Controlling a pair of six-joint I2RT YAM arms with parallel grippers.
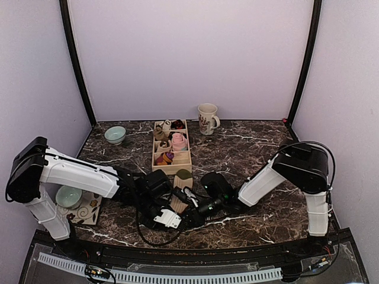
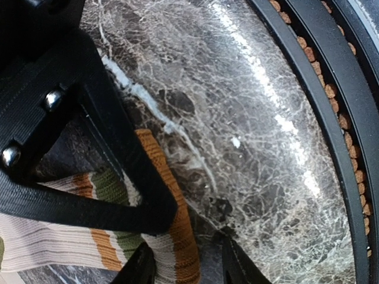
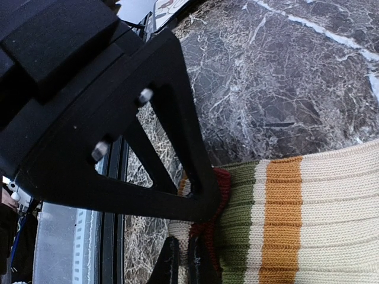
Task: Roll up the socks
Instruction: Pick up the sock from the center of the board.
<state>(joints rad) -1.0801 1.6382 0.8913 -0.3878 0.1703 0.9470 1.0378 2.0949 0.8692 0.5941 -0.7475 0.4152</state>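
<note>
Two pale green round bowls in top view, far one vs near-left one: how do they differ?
The far pale green bowl stands on the bare marble tabletop; the near pale green bowl sits on a patterned mat. The far bowl is fully visible; the near bowl is partly hidden by the white left arm. Both are round and upright.

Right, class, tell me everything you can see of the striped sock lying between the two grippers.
The sock is ribbed cream knit with orange and olive-green bands and a maroon edge. It lies flat on the marble table, unrolled, its olive tip farthest from the grippers. The right gripper is pinched shut on the maroon edge; the left gripper straddles a striped edge nearby.
</note>
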